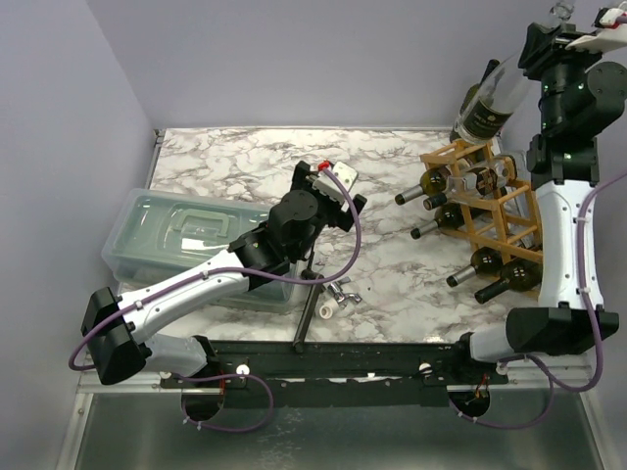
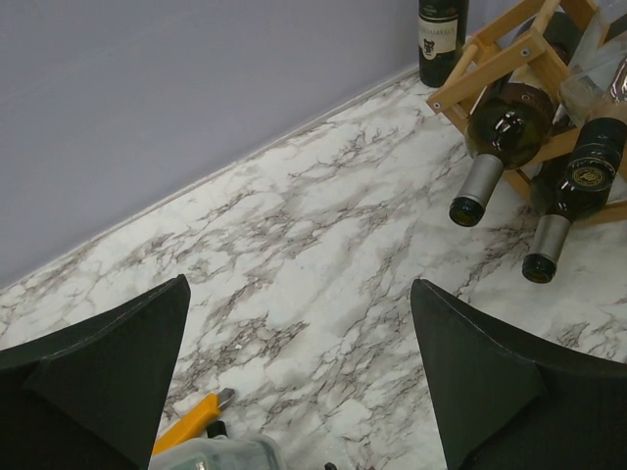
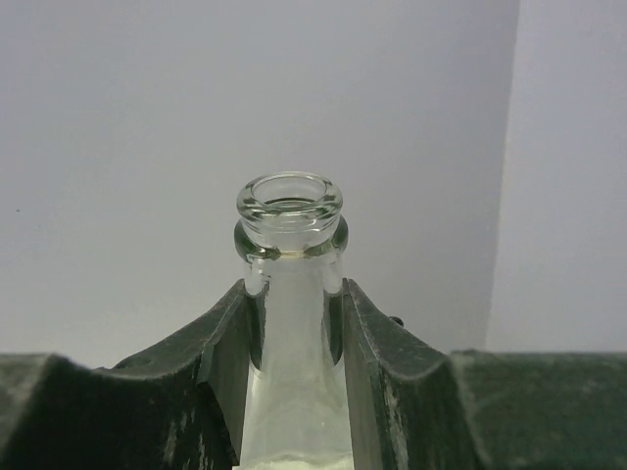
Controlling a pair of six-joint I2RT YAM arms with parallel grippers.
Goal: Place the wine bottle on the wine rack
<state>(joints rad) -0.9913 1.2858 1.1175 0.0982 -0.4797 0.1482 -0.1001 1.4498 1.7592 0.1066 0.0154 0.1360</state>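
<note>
Your right gripper is raised high at the far right of the marble table, its fingers pinching the neck of a clear glass wine bottle just below the lip. In the right wrist view the open mouth of the bottle stands above the pads against the plain wall. The bottle hangs tilted with its base lowest, directly over the top far cell of the wine rack; you cannot tell from these views whether the base touches the wood. Several dark bottles lie in the rack's cells with their necks pointing left. Your left gripper hovers over the middle of the table with its jaws spread wide and nothing between them, well apart from the rack. A clear plastic lidded bin sits at the left edge, beside the left arm.
</note>
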